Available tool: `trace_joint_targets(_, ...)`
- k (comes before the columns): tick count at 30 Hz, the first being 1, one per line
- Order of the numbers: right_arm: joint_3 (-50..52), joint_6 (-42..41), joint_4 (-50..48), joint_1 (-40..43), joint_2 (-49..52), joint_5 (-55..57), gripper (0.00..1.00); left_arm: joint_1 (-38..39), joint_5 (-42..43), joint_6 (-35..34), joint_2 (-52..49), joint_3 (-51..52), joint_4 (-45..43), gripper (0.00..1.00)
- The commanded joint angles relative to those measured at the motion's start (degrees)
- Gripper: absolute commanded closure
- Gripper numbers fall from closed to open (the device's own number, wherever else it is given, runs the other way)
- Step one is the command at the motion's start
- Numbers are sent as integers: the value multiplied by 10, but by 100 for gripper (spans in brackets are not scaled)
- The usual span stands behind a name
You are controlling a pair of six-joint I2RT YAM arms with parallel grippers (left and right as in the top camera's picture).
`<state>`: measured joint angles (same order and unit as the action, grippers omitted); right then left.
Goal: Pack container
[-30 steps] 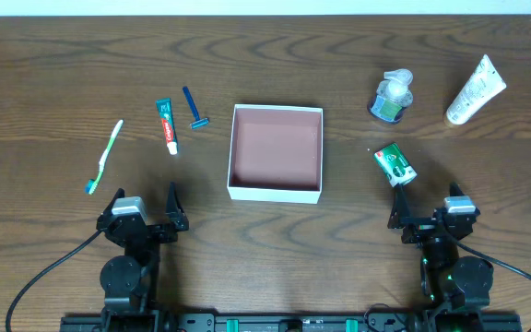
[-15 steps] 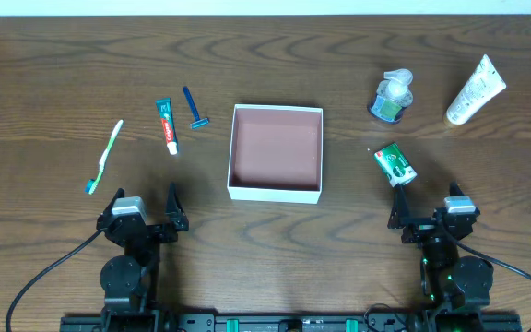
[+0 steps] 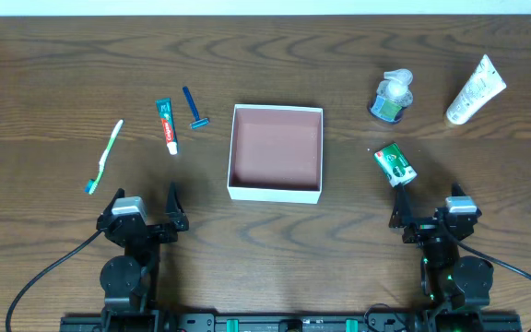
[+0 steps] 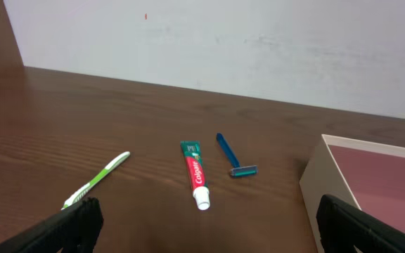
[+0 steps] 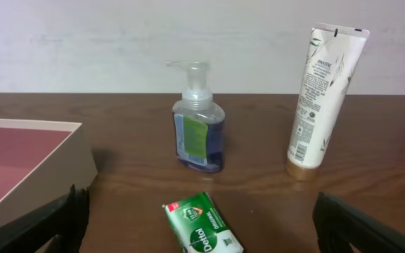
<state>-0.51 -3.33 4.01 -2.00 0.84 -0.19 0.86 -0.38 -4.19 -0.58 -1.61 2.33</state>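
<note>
The container [image 3: 276, 192], a shallow white box with a reddish-brown inside, stands empty at the table's middle; its wall shows in the left wrist view [image 4: 322, 193] and the right wrist view [image 5: 62, 165]. Left of it lie a toothbrush [image 3: 105, 156] [image 4: 97, 181], a toothpaste tube [image 3: 167, 124] [image 4: 195, 174] and a blue razor [image 3: 194, 109] [image 4: 232, 155]. To its right are a green soap bar [image 3: 395, 164] [image 5: 202, 225], a pump bottle [image 3: 394, 96] [image 5: 197, 126] and a white tube [image 3: 476, 89] [image 5: 322, 98]. My left gripper [image 3: 146, 208] [image 4: 206, 228] and right gripper [image 3: 429, 211] [image 5: 202, 221] stand open near the front edge, holding nothing.
A pale wall [image 4: 259, 42] runs along the table's far edge. Black cables [image 3: 44, 277] trail from both grippers at the front.
</note>
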Motion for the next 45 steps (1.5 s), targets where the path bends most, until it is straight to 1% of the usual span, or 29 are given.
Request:
trace_joint_targets(1,2,9,1,-3,-5,8,1,-2,-7,7,4,14,18,2)
trace_joint_targets(31,2,8,-9,-3,-5,8,1,-2,-7,7,4,14,18,2)
trace_joint_targets(34,2,-9,-19,-3,-5,8,1,-2,-7,7,4,14,18,2)
trace_joint_targets(42,2,-10,-31,-3,-5,8,1,-2,-7,7,4,14,18,2)
trace_joint_targets(45,0,-36,-43,-3,-5,8,1,-2,-7,7,4,14,18,2)
